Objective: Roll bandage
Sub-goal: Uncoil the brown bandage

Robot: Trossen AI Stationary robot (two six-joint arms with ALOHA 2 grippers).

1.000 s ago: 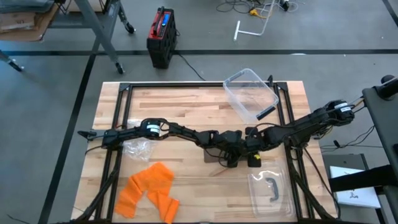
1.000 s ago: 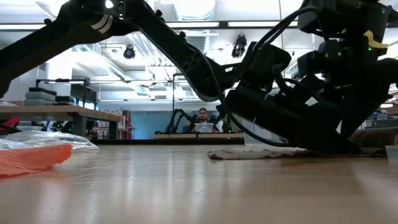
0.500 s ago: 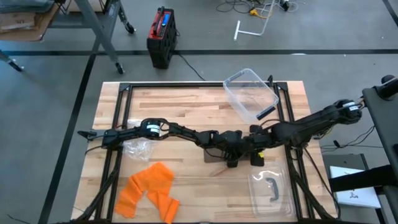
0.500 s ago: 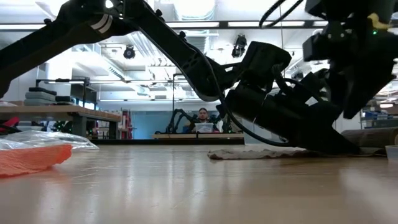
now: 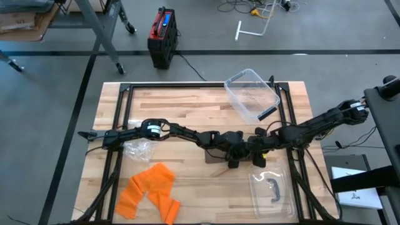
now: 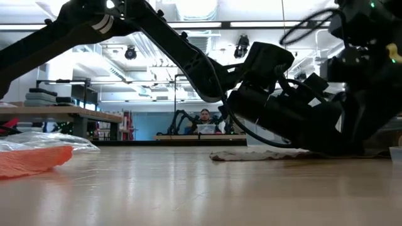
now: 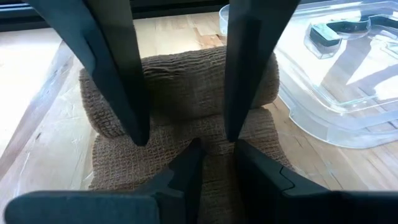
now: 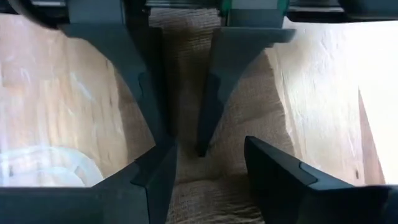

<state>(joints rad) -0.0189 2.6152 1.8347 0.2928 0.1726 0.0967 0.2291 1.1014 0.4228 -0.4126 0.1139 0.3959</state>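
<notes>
Item: tan woven elastic bandage (image 7: 186, 93), partly rolled, flat tail spread on the pale butcher-block wooden table (image 5: 181, 106). Location: table centre, slightly toward the right arm's side, under both grippers.

Left gripper (image 7: 211, 162): low over the flat tail, fingers narrowly parted, a fold of weave between the tips; whether it truly pinches the cloth cannot be told.

Right gripper (image 8: 205, 171): faces the left one from across the bandage, fingers moderately apart, both over the strip; nothing visibly clamped.

Risks, as judged:
- The two grippers stand tip to tip, nearly interleaved; a small misalignment would knock fingers together.
- The rolled portion looks loose, so it may unwind if the tail is tugged without the roll being pinned.
- A drag along the table could bunch the tail instead of winding it.

Views compared:
- High view: places the bandage under the meeting grippers, and shows the orange crumpled cloth (image 5: 150, 187), the clear plastic tub (image 5: 250, 94) and its clear lid (image 5: 272, 190); the roll itself is mostly hidden by the arms.
- Left wrist view: alone shows the cylinder of the roll and its weave.
- Low view: shows only the tail's thin edge on the table, plus a person (image 6: 205, 122) seated far behind.
</notes>
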